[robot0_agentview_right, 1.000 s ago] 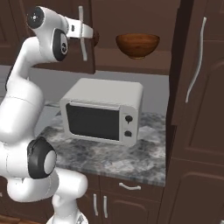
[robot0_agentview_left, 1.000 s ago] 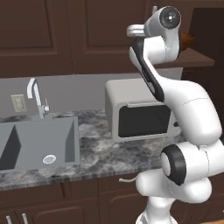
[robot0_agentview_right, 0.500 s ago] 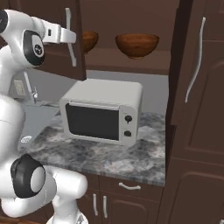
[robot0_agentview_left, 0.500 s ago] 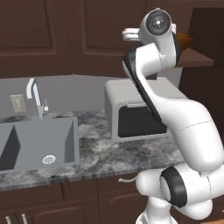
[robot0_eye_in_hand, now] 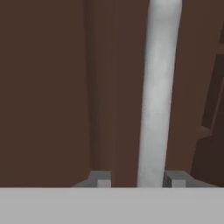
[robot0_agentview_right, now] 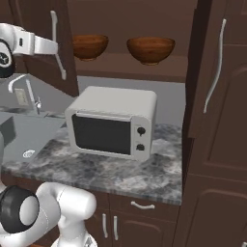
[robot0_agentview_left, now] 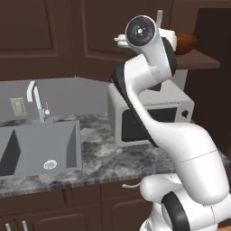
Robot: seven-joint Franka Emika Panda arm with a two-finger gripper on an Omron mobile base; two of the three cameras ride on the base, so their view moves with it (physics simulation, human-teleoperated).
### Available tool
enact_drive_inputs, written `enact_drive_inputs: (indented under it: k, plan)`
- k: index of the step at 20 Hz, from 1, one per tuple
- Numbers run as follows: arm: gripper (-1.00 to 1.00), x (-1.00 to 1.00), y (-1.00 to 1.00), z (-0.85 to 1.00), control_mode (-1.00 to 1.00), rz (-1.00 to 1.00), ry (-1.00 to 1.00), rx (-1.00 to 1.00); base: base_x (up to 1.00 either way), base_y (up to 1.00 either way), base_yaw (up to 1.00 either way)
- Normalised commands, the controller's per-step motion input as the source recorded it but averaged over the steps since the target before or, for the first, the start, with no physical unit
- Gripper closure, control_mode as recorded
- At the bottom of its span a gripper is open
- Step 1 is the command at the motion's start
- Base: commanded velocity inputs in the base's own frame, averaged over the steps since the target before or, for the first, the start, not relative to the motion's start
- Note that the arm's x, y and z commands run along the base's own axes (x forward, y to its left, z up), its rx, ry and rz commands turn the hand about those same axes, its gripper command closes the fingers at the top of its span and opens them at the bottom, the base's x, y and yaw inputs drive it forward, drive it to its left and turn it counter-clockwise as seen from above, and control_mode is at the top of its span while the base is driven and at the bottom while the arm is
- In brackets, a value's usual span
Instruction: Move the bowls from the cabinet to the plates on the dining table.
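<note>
In the left base view the arm is reaching up toward the cabinet (robot0_agentview_left: 113,40), with one bowl (robot0_agentview_left: 188,43) peeking out at the upper right above the microwave (robot0_agentview_left: 149,113). In the right base view both bowls (robot0_agentview_right: 89,46) are sitting on the open shelf along the top, left door (robot0_agentview_right: 41,43) swinging out. In the hand view the gripper (robot0_eye_in_hand: 136,180) is straddling the silver door handle (robot0_eye_in_hand: 158,92), fingertips either side; can't tell if it's actually clamping.

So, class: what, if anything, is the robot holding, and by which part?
The fingers sit either side of the cabinet door's silver bar handle, around its shaft; a firm grip cannot be told.
</note>
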Motion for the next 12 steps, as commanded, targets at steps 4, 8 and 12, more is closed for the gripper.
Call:
enact_drive_inputs:
  k: [4,8,12]
  plan:
    - [1.0,-0.6,0.77,0.0,-1.0,-0.13,0.06,0.0,0.0,0.0,0.0]
    - [1.0,-0.53,0.8,0.0,-1.0,-0.13,0.03,0.0,0.0,0.0,0.0]
    - [1.0,-0.61,0.92,-0.1,-1.0,-0.09,0.01,0.0,0.0,0.0,0.0]
